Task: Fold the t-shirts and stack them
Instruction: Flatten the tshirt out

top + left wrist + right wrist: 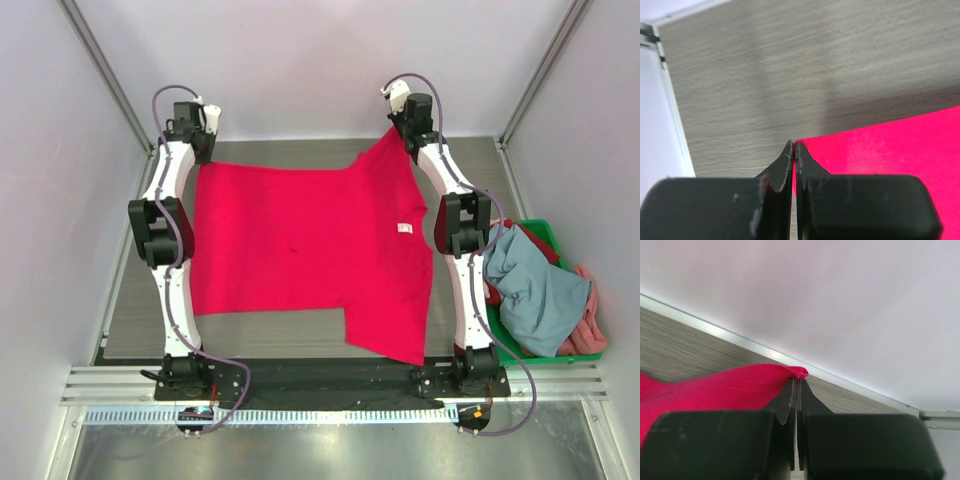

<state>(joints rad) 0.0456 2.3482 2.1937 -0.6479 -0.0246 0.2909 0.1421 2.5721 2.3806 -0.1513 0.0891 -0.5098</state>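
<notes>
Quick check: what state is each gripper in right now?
Left gripper: closed, pinching a far corner of the red shirt.
Right gripper: closed, pinching the red shirt's other far corner.

Your overhead view looks down on the whole crimson t-shirt [300,240]; each wrist view sits low over the tabletop [790,75], close against one far corner of it.

Crimson t-shirt [300,240] flat (others [535,285] heaped)
</notes>
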